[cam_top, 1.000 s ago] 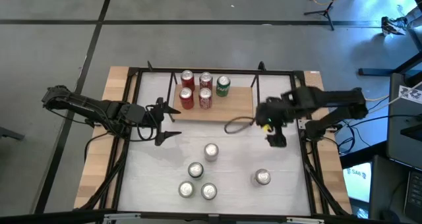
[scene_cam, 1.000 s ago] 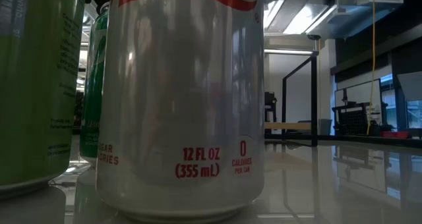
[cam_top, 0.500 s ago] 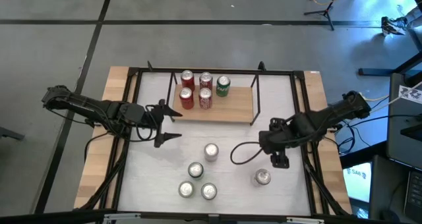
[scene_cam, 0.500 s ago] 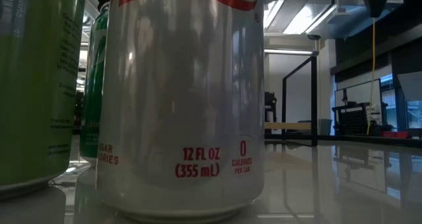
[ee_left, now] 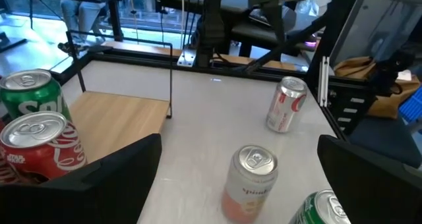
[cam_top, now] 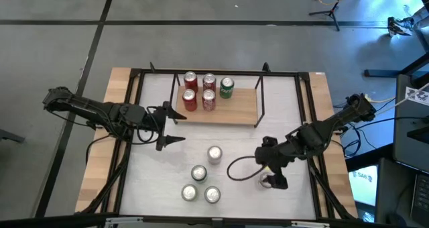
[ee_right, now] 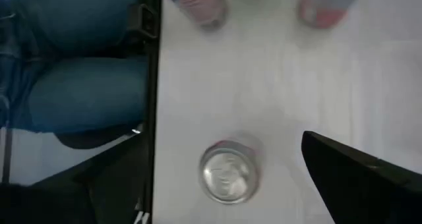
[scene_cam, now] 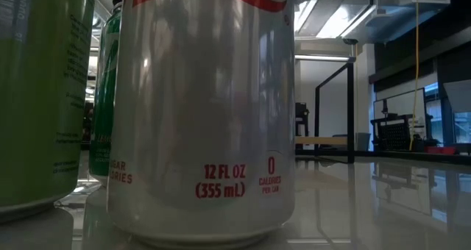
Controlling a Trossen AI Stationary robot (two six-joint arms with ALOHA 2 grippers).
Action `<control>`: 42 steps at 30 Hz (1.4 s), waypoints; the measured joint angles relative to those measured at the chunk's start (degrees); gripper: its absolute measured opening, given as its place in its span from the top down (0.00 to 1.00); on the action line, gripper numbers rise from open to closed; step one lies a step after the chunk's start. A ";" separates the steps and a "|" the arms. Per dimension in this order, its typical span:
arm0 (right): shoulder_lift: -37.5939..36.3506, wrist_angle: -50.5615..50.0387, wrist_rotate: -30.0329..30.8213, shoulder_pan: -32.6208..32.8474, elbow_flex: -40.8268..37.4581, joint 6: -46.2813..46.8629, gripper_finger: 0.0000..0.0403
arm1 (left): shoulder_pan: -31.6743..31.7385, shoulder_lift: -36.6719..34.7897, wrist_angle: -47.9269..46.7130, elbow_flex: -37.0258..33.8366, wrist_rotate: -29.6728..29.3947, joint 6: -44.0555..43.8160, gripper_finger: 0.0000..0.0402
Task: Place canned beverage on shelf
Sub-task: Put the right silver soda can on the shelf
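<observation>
The left gripper (cam_top: 173, 125) is hovering with its jaws spread wide and holding nothing, just off the left end of the shelf (cam_top: 238, 108). The shelf is sitting toward the far side of the white table (cam_top: 154, 181) and is carrying five cans at its left end: four red cans (cam_top: 190, 80) in a two-by-two block and one green can (cam_top: 226, 88) just to their right. In the left wrist view the green can is showing white letters that are only partly readable, and the nearest red one is showing white swirled script.

Five more cans are standing on the open tabletop nearer the front. Four form a loose cluster (cam_top: 201, 182) in the middle. One of these, seen from the left wrist, is a pale can (ee_left: 248, 183) with an orange lower band. In the low view a silver can (scene_cam: 202, 110) with red print is reading "12 FL OZ (355 mL)" and "0 CALORIES PER CAN".

The fifth, a lone silver can (ee_right: 227, 172), is standing apart to the right. The right gripper (cam_top: 271, 180) is hanging directly above it, jaws wide open on either side, not gripping it.
</observation>
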 joint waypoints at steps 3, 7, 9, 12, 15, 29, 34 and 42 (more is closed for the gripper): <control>1.14 -0.16 0.34 2.14 0.00 0.15 0.05 | 0.00 0.34 0.06 0.00 0.00 0.00 0.01; 3.38 -0.21 1.54 4.91 0.00 0.36 0.05 | 0.00 1.54 1.31 0.00 0.00 -0.03 0.01; 4.42 -0.63 2.60 6.11 0.00 0.38 0.05 | 0.00 2.16 1.16 0.00 -0.02 -0.06 0.01; 5.99 -1.09 4.27 7.69 0.00 0.33 0.05 | 0.00 3.49 1.10 0.00 -0.04 -0.11 0.01; 7.30 -2.38 5.03 8.65 0.00 0.36 0.05 | 0.00 4.62 1.28 0.00 0.00 -0.12 0.01; 11.75 -7.94 4.81 9.05 0.00 1.38 0.05 | 0.00 7.61 1.16 0.00 0.00 -0.13 0.01; 13.19 -8.12 4.82 9.04 0.02 1.22 0.05 | 0.00 7.61 1.26 0.00 0.00 -0.13 0.01; 15.56 -8.32 4.45 9.00 0.04 1.17 0.05 | 0.00 7.61 1.42 0.00 0.00 -0.11 0.01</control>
